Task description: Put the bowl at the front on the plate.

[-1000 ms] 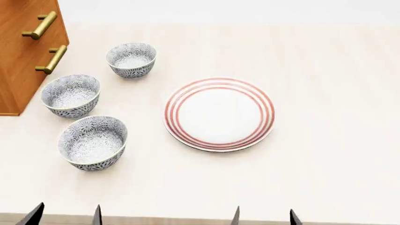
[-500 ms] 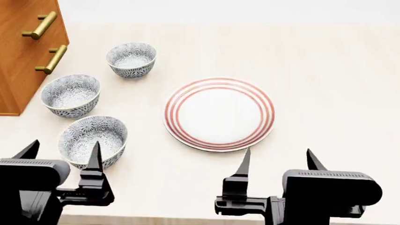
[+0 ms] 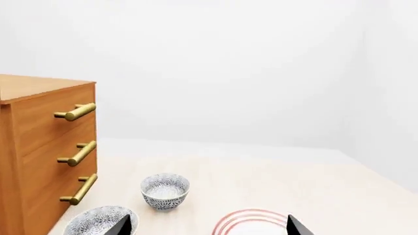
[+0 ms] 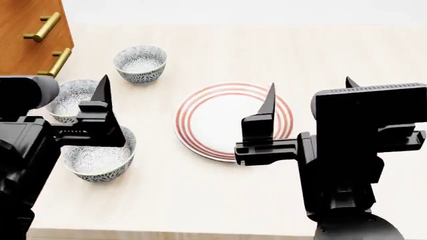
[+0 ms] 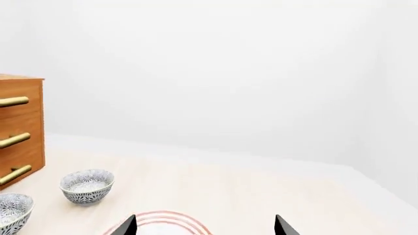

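Note:
The bowl at the front (image 4: 100, 161) is white with a grey-blue floral pattern and stands at the table's near left. Part of it is hidden behind my left gripper (image 4: 67, 85), which hovers open and empty above it and the middle bowl (image 4: 70, 100). The red-ringed plate (image 4: 210, 120) lies at the centre, to the right of the bowls. My right gripper (image 4: 310, 84) hangs open and empty over the plate's right side. In the left wrist view the left gripper (image 3: 207, 227) frames the plate (image 3: 251, 220). In the right wrist view the right gripper (image 5: 205, 226) stands over the plate (image 5: 163, 220).
A third identical bowl (image 4: 140, 62) stands further back. A wooden dresser (image 4: 27, 50) with brass handles stands at the table's far left. The pale tabletop (image 4: 347, 50) stretches to the right of the plate. Two bowls (image 3: 165, 191) (image 3: 98, 223) show in the left wrist view.
Both arms have come up from the bottom edge and forward over the table. The left gripper now covers part of the front and middle bowls. The bowls and the plate have not moved.

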